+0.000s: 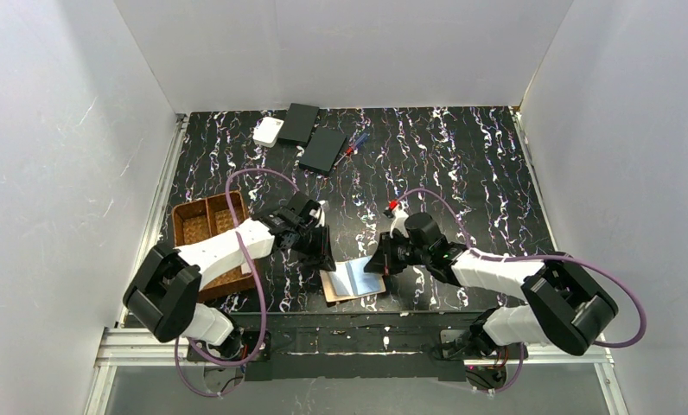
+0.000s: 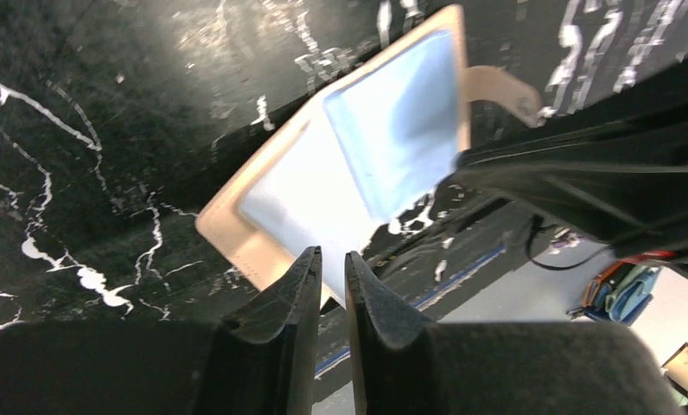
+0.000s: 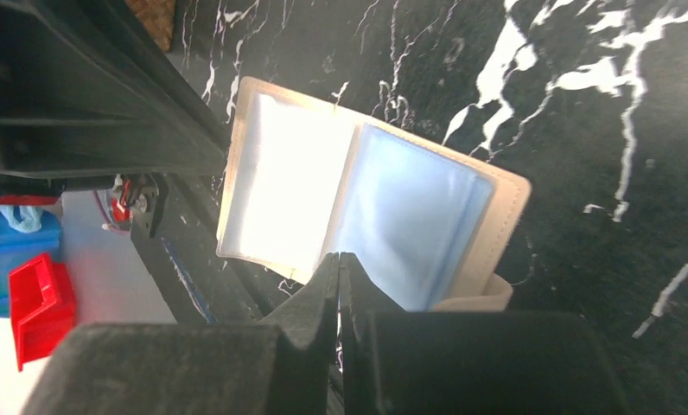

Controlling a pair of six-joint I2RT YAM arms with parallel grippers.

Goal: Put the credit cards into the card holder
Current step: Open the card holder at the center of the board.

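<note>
Tan folding card holder [image 1: 354,281] lies open at counter [image 1: 461,173] near edge; left claw [image 2: 328,259] barely ajar, right claw [image 3: 338,264] closed, both empty. My next move: fetch a credit card.

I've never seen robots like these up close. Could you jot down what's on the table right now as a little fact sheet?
Card holder: lying open at the table's near edge, clear pockets facing up
Left gripper: beside the holder, jaws slightly apart, holding nothing
Right gripper: on the holder's other side, shut, holding nothing
Woven tray: brown, divided, by the left arm
Far side: white box, two black boxes
</note>
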